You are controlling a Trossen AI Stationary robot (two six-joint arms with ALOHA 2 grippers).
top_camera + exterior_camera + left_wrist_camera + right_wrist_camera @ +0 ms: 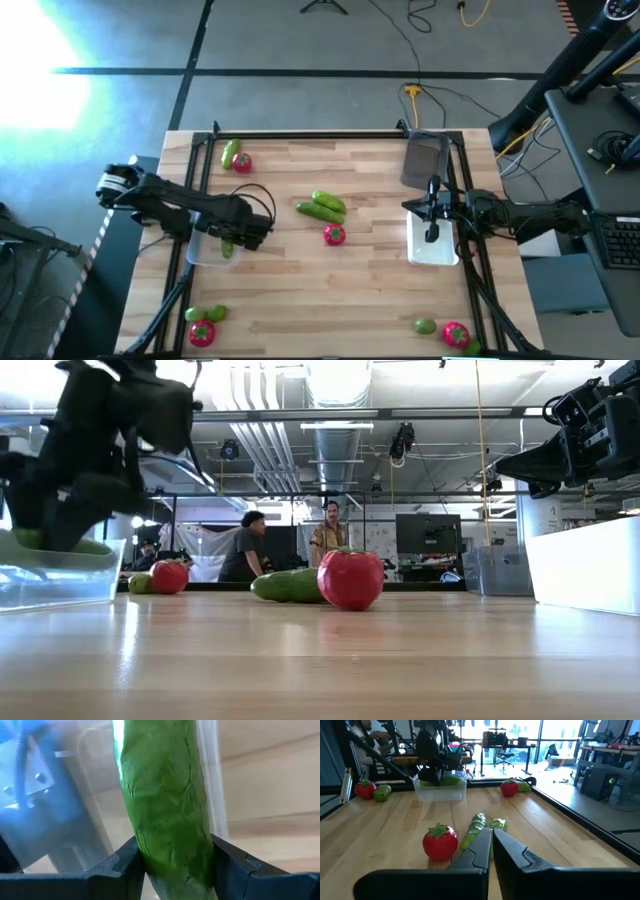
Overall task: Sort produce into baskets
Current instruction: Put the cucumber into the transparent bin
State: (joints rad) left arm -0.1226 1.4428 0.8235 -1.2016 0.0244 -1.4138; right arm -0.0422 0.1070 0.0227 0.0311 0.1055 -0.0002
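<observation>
My left gripper is shut on a green cucumber inside the clear basket at the table's left; this also shows in the low view. My right gripper is shut and empty above the whitish basket at the right. A darker grey basket lies at the far right. Two cucumbers and a red tomato lie on the table's middle. My left gripper pinches the cucumber's two sides between its two fingers, which lie across it. The fingers come from above, pointing down into the basket. The cucumber lies lengthwise within the clear walls; whether it rests on the floor I cannot tell.
A cucumber and a tomato lie at the far left. Two limes and a tomato lie at the near left. A lime and a tomato lie at the near right. A black frame runs along the table's edges.
</observation>
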